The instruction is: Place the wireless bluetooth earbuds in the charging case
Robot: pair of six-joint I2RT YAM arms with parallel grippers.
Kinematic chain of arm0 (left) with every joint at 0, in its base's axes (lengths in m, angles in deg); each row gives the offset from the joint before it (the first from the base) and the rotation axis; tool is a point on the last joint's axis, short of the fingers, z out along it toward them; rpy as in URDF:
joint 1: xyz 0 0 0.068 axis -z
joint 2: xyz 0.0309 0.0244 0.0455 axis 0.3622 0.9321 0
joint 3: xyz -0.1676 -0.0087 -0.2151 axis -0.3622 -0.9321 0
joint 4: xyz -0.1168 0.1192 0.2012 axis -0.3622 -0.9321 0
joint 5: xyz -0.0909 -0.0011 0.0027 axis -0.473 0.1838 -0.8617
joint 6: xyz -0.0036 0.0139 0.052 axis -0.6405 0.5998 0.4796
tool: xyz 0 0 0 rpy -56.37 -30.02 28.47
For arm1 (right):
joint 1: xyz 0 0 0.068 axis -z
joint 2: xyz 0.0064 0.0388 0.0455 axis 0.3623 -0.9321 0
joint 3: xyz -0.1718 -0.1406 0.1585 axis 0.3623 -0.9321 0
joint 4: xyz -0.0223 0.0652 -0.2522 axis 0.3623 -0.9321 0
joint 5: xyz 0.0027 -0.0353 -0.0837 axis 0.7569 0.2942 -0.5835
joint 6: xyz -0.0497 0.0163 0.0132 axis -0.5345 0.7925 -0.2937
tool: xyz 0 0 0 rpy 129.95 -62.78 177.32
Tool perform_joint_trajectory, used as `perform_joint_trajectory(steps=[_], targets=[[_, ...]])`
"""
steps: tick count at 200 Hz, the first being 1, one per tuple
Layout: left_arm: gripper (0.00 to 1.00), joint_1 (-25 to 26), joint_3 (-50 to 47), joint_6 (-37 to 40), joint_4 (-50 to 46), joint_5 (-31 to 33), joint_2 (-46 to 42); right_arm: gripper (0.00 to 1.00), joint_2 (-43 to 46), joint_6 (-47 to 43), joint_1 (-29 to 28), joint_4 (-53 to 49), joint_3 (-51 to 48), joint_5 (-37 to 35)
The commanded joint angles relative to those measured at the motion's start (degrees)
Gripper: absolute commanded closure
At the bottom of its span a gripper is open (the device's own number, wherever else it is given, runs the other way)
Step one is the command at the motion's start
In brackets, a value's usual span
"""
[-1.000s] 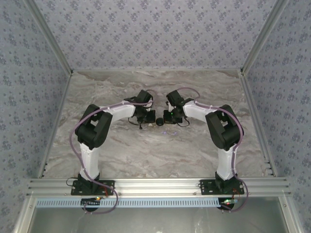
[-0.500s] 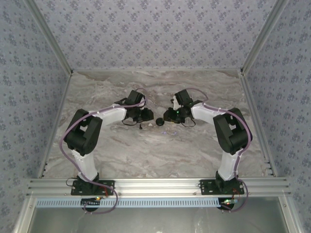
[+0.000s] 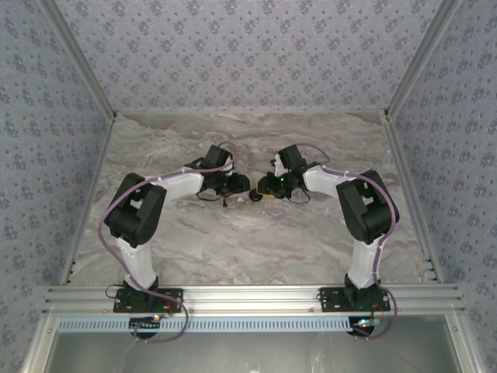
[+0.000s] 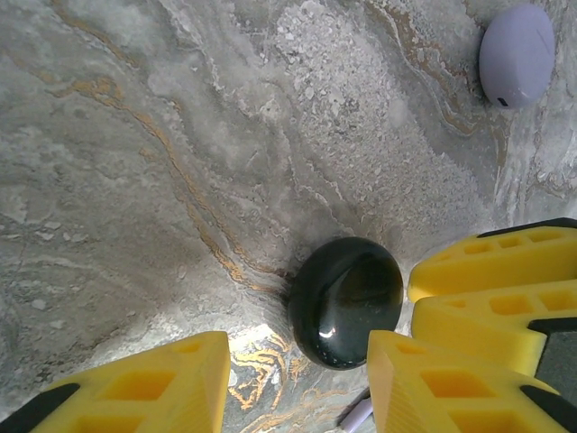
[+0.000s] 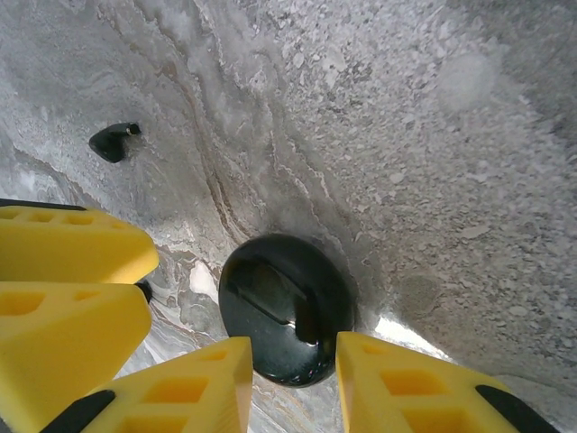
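The charging case point(image 4: 345, 302) is a glossy black puck, lid down, lying on the marble table point(image 3: 233, 241). Both grippers meet at this puck point(image 3: 255, 196). My left gripper point(image 4: 297, 388) is open, its yellow fingers point(image 4: 135, 388) low on either side of the near end of the case. My right gripper point(image 5: 293, 388) is open too and straddles the case point(image 5: 287, 307) from the opposite side. One black earbud point(image 5: 113, 142) lies alone on the table, seen as a dark speck point(image 3: 225, 203) from above. A pale lilac sliver point(image 4: 361, 415) peeks out beside the left fingers.
A closed lilac puck point(image 4: 516, 54) lies further off on the marble. The right gripper's yellow fingers point(image 4: 505, 271) crowd the left wrist view, and the left gripper's fingers point(image 5: 72, 253) crowd the right one. Patterned walls and metal rails point(image 3: 248, 295) enclose the table.
Both arms pulled apart from the black case, elbows swinging outward. In the last half second both grippers have come back in around the case.
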Motion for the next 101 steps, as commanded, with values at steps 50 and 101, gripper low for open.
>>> perform_joint_trajectory(steps=[50,101], targets=[[0.51,0.04,-0.19,-1.74,3.51,-4.35,3.48,0.75,-2.85,1.26,0.53,0.37,-0.87,0.15],[0.49,-0.03,-0.84,-3.28,6.17,-6.1,4.95,0.81,-2.59,1.24,0.73,0.62,-2.06,-0.68]])
